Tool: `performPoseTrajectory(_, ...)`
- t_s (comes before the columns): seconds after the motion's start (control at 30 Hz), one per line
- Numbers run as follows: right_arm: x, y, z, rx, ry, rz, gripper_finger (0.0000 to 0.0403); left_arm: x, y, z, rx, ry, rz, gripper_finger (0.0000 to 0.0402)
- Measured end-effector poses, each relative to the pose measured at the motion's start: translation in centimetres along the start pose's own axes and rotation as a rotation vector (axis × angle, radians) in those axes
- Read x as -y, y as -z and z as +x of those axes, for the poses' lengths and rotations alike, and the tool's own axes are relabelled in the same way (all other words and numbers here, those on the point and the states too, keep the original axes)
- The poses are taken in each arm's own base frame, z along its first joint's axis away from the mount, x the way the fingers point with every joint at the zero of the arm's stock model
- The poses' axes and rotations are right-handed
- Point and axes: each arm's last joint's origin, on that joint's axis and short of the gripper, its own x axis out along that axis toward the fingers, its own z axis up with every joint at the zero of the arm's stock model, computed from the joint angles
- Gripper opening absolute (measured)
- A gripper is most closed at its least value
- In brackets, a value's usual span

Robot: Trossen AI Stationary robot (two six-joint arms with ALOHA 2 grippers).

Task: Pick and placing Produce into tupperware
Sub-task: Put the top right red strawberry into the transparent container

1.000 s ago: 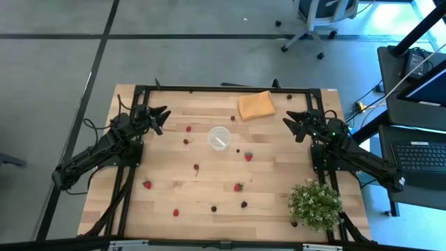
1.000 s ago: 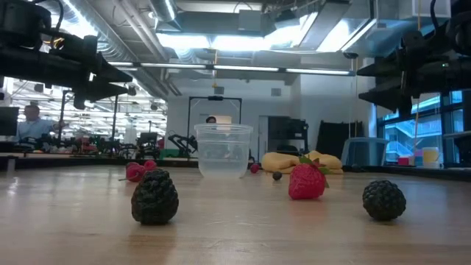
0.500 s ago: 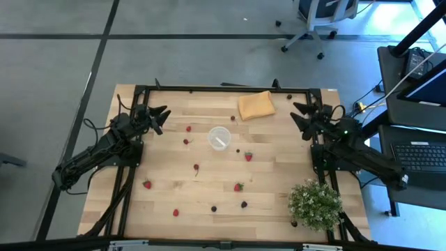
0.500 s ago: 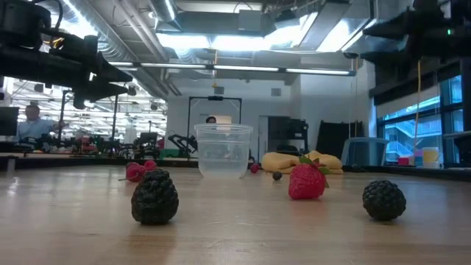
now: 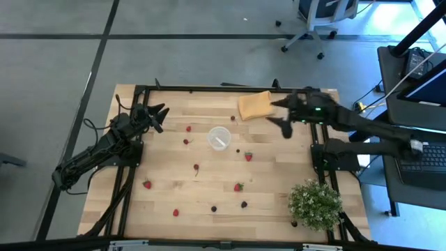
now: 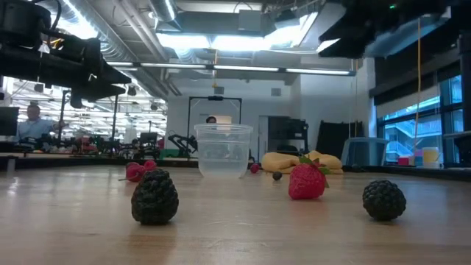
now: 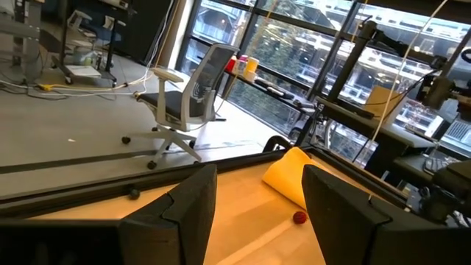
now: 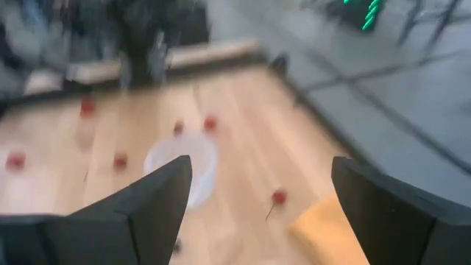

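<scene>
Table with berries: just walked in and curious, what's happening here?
A two-armed robot is sorting small fruit into a tub. The right pincer is open, empty, reaching out beside the orange cloth. The left pincer is open and waits at its side. The tub sits mid-table; the strawberries and dark berries lie scattered on the wood.

My high view looks straight down over the whole table (image 5: pixel 174 160). Low view sits at tabletop level, close behind berries. Both share the cup (image 5: pixel 219 137) (image 6: pixel 223 149).
</scene>
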Motion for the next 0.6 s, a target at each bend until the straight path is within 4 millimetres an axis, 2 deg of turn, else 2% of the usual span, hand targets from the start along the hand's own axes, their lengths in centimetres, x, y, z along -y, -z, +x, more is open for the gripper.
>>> performPoseTrajectory(0.13,-1.7,0.0,3.3,-0.114,-0.086,-0.105,0.0328,0.0,0.0,0.0,-0.002,0.004,0.0,0.0193)
performPoseTrajectory(0.23,-3.3,0.9,5.5,-0.196,-0.147,-0.161,0.0328,0.0,0.0,0.0,-0.002,0.005,0.001,0.0193)
performPoseTrajectory(0.6,-7.5,6.6,11.4,-0.498,-0.287,-0.336,0.0328,0.0,0.0,0.0,-0.003,0.005,0.002,0.0193)
